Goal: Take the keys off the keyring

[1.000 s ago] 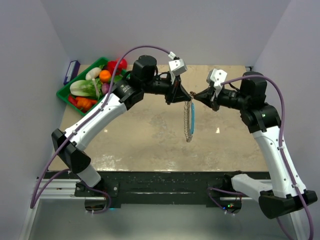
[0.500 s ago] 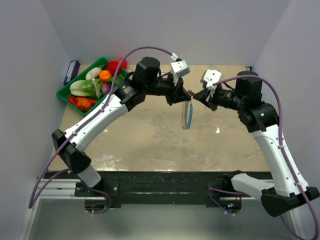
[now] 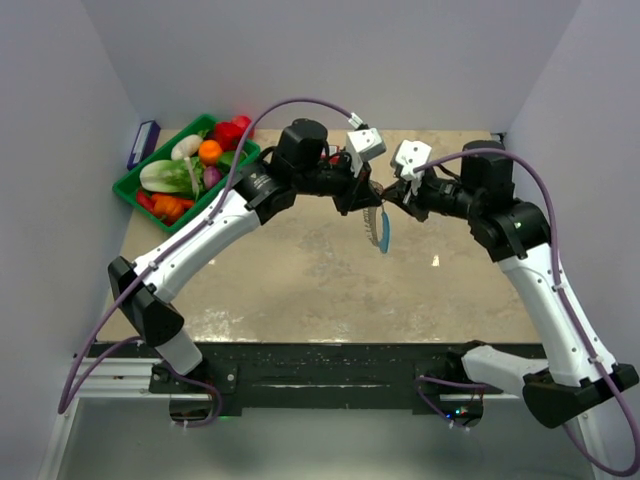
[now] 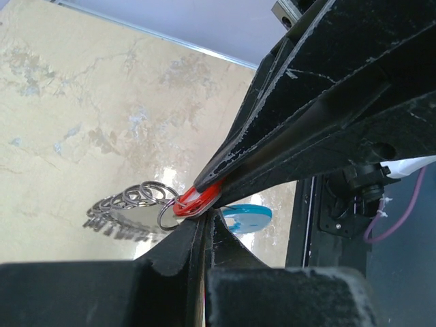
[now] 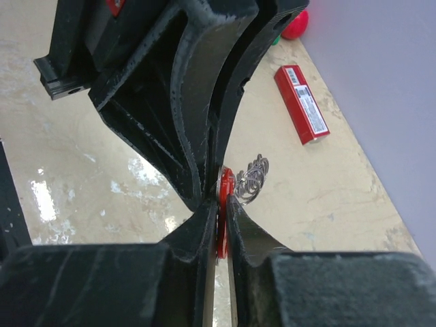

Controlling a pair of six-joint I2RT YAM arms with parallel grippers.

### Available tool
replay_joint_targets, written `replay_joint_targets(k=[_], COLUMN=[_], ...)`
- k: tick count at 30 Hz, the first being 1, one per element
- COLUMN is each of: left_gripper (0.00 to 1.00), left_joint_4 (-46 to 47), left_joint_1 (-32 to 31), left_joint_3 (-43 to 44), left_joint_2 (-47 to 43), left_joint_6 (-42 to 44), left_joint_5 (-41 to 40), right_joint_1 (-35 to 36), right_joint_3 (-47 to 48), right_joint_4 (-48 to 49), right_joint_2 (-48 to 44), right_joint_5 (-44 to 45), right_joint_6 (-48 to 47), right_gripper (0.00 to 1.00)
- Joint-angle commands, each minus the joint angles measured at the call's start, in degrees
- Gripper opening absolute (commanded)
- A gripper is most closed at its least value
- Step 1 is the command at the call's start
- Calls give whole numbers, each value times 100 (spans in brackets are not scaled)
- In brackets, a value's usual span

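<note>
**Item 1: left gripper** (image 3: 368,197). Its jaws are pressing together with no gap showing. Its tip is sitting at the top of the keyring (image 3: 377,226), just beside the red-headed key (image 4: 193,200). What it is pinching cannot be told.

**Item 2: right gripper** (image 3: 391,197). Its fingers (image 5: 191,237) are standing close on either side of the red-headed key, with only a narrow slit between them. Whether they are squeezing it or lying slack cannot be told. Its tip is meeting the other tip at the top of the keyring.

**Item 3: keyring.** It is hanging in the air over the table (image 3: 300,285) from the spot where the 2 tips are meeting. The blue section (image 3: 385,234) is running down its right side. The keys (image 4: 129,201) are fanning out along it as silvery loops.

**Item 4: 2 arms.** They are arching in toward the keyring, 1 from each side.

**Item 5: surroundings.**
- A green tray (image 3: 128,188) of toy produce is sitting well to the left of the keyring.
- A red box (image 5: 301,104) is lying flat on the table beyond the keyring, near the wall.
</note>
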Motion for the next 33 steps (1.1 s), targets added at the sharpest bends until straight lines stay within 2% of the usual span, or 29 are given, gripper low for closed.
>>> replay_joint_targets(k=[1, 7, 17, 28, 33], left_gripper=[0, 0, 0, 0, 0], left_joint_4=[186, 142, -121, -446, -710], left_joint_1=[-82, -82, -170, -214, -232], left_joint_3=[266, 266, 213, 248, 274], left_joint_2=[-4, -30, -162, -338, -443], left_joint_6=[154, 154, 699, 1191, 1551], left_joint_5=[20, 169, 749, 1092, 1365], right_joint_1=[53, 53, 52, -9, -237], right_joint_3=[158, 87, 174, 113, 130], right_joint_4=[264, 547, 539, 696, 670], right_joint_2=[-89, -222, -143, -55, -11], right_joint_5=[153, 373, 672, 1085, 734], right_joint_6=[65, 136, 154, 584, 699], right_gripper=[0, 0, 0, 0, 0])
